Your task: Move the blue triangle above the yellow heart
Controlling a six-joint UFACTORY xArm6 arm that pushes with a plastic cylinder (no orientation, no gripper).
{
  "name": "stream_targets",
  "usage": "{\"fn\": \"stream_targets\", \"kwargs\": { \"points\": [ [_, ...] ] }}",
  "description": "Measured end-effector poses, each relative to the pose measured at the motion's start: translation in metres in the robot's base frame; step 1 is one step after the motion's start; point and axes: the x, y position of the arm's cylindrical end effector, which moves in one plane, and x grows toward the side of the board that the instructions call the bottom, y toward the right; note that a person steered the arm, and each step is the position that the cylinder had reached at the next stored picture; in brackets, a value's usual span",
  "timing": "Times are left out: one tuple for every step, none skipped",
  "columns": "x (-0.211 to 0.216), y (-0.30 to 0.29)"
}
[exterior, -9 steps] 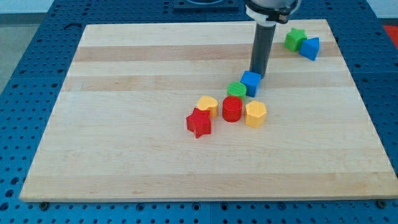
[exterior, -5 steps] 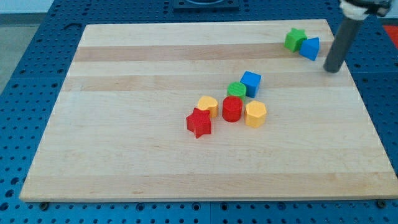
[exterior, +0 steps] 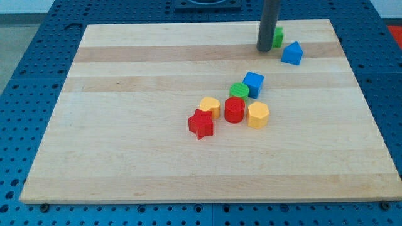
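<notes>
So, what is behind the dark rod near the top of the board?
A green block shows partly behind the rod, to the right of my tip. Most of it is covered, so its shape cannot be told.

robotics lab bench, blue perforated mounting table (exterior: 38,75), pale wooden board (exterior: 144,157) on top

Rod (exterior: 269,22) cut off by view's top edge. Green block (exterior: 277,37) mostly hidden behind rod, shape unclear. Green block (exterior: 239,90) left of blue cube (exterior: 253,83) partly covered, shape uncertain.
</notes>
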Motion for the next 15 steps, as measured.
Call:
{"fn": "stream_targets", "kwargs": {
  "points": [
    [-0.01,0.043],
    [-0.01,0.092],
    [0.0,0.121],
    [0.03,0.115],
    [0.049,0.074],
    [0.051,0.025],
    [0.05,0.036],
    [0.041,0.041],
    [0.026,0.033],
    [0.024,0.0],
    [0.04,-0.054],
    [0.055,-0.094],
    [0.056,-0.114],
    [0.065,-0.145],
    [0.061,-0.149]
  ]
}}
